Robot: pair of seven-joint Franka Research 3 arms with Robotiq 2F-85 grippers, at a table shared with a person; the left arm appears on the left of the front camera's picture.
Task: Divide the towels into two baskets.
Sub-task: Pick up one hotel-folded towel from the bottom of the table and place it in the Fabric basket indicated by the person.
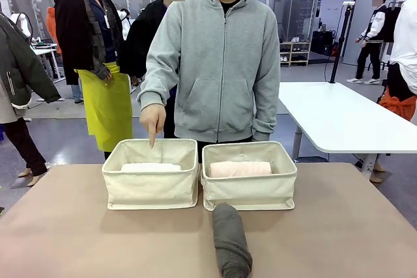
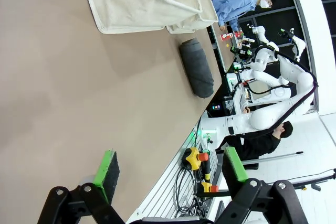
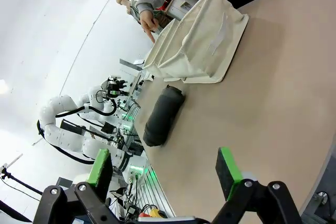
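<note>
**Grey roll loose on the table, person pointing at the left basket**

Dark grey towel [image 1: 231, 239] is lying on the table [image 1: 65, 226], near side, end-on to the front camera. Its far end is sitting just in front of the right basket [image 1: 251, 193], by that basket's left corner.

White towel [image 1: 151, 168] is lying in the left basket [image 1: 150, 190]; pale pink towel [image 1: 239, 169] is lying in the right one. Cannot tell whether anything is sitting beneath either.

Person at the far side is holding a hand [image 1: 154, 120] over the left basket's far rim, forefinger aiming down into it.

Left gripper [image 2: 169, 156] is hanging released, jaws wide, nothing between the pads, grey roll well ahead of it. Right gripper [image 3: 163, 153] is standing just as wide and empty, grey roll lying ahead.

Judging: the grey roll is the piece in hand, and the pointing is suggesting the left basket for it. The next move is calling for one arm to descend over the roll's middle, jaws spanning its width, then clamp the soft cloth firmly and lift it clear of the rim
</note>
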